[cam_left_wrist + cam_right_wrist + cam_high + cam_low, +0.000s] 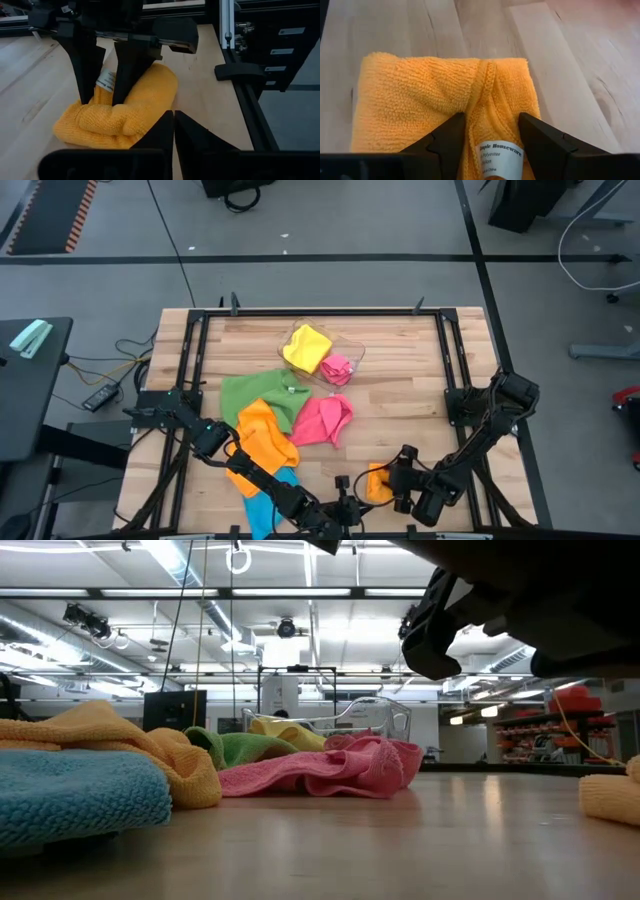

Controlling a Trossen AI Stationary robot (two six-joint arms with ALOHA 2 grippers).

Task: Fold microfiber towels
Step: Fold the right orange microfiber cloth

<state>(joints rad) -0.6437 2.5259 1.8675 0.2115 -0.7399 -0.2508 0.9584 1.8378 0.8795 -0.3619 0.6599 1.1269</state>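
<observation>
- High view: a small folded orange towel (375,481) lies on the wooden bench (420,400) at the lower centre-right of the frame. The right tool (392,478) sits directly over it, while the left tool (350,505) waits just to its lower left. In the middle and left of the frame lie the unfolded cloths: a green towel (255,392), a larger orange towel (265,442), a pink towel (322,420) and a blue towel (262,508). A yellow towel (306,346) rests in a clear tray (352,350) at the upper centre.
- Low view: the blue towel (75,795) fills the lower left; the folded orange one (612,798) peeks in at the right edge. A dark arm blocks the upper right.
- Left wrist view: the left tool (174,131) has its fingers pressed together, holding nothing, with the tips just short of the folded towel (120,112). Beyond it, the right tool (105,95) stands upright, its fingers planted on the cloth.
- Right wrist view: the right tool (490,132) is spread, straddling a raised ridge of the towel (420,95) beside its white label (501,159). The ridge runs lengthwise away from the tool, between the two fingers, so the right arm seems best placed to act on it.
</observation>
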